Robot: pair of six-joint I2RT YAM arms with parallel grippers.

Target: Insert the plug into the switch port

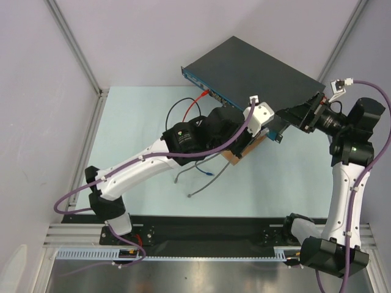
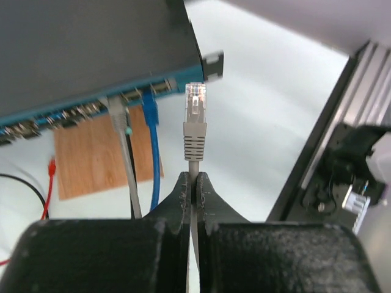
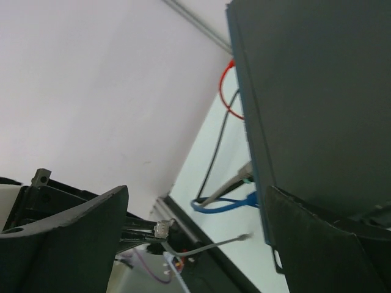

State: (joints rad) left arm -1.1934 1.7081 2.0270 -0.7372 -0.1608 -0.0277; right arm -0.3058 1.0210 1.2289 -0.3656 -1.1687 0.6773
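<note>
Pinching the cable just behind the plug (image 2: 195,104) in closed left fingers (image 2: 180,198), long axis aimed past the switch (image 2: 91,49) corner, just right of its end sockets; with right fingers (image 3: 67,238) wide apart, empty

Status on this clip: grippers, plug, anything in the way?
Left gripper shut on plug lead. Right gripper open at switch. Plug short of ports. Blue cable, grey cable in neighbouring sockets.

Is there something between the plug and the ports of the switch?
Nothing visible. The plug, held in the left tool, faces the switch strip across an open gap; the plugged blue cable is beside it.
</note>
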